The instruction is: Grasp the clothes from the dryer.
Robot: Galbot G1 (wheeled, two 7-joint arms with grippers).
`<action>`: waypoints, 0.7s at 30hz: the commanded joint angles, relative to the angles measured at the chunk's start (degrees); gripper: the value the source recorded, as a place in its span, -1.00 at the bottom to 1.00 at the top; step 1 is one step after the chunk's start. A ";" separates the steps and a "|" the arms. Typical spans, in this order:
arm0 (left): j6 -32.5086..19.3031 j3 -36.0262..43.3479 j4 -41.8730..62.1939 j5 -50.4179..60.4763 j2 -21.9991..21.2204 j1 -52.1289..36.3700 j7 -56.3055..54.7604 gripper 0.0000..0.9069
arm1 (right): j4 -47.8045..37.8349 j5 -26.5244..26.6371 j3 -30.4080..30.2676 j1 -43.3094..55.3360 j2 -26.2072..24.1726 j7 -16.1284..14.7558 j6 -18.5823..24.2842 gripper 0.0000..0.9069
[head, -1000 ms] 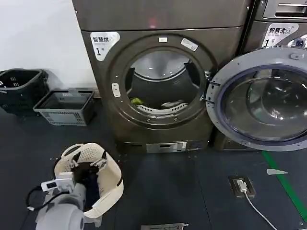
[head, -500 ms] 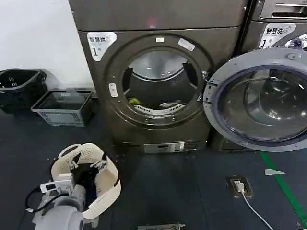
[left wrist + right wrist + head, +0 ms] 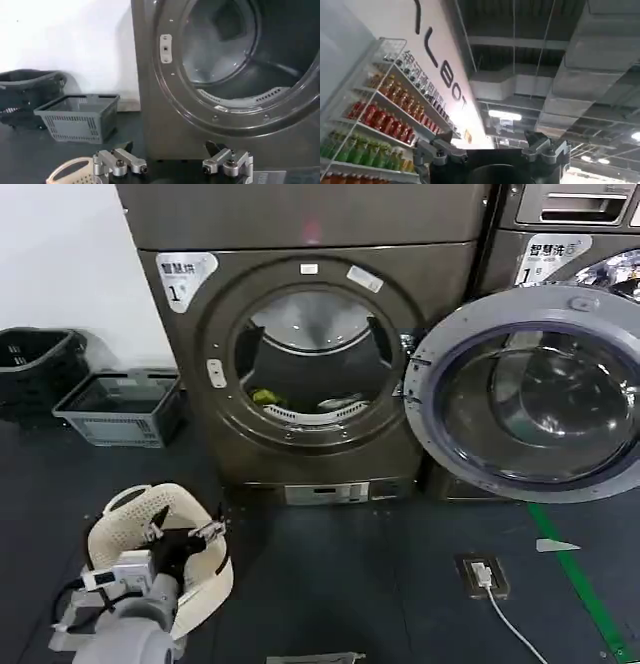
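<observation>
**Reach not yet begun: garment waits in the open drum**

Dark flooring (image 3: 350,584) runs up to a white wall (image 3: 60,264) and a row of bronze-grey machines. Biggest of them, the dryer (image 3: 310,334) stands straight ahead of the left gripper's open jaws and well beyond them, its round mouth exposed. Its grey-rimmed glass door (image 3: 525,389) is swung fully aside, far off to the right of those jaws. A grey basket (image 3: 120,409) and a darker one (image 3: 40,369) sit against the wall, beyond the jaws and to their left. A cream perforated basket (image 3: 160,534) lies on the floor directly under and around the left gripper (image 3: 182,534), whose fingers (image 3: 120,162) stand wide apart with nothing between them, aimed at the machine's lower front.

Smallest of all, the clothes (image 3: 264,397) show as a lime scrap on the lower left of the drum floor, higher than the jaws, well apart from them and a little to their right.

The right gripper (image 3: 490,147) is raised toward the ceiling, jaws likewise spread and empty, idle.

As for progress, the door is already open, so access looks settled. Everything else appears to remain: closing the gap to the mouth, reaching inside, clamping the fabric and drawing it out.
</observation>
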 commanded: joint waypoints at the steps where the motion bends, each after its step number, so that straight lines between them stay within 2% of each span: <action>1: 2.80 0.14 0.11 -0.02 -0.01 0.14 0.06 1.00 | 0.10 0.14 0.01 -0.05 0.03 0.18 -0.01 1.00; 21: 2.80 0.25 0.24 -0.07 0.17 -0.06 0.69 1.00 | 0.34 0.09 0.12 -0.35 0.68 0.15 0.13 1.00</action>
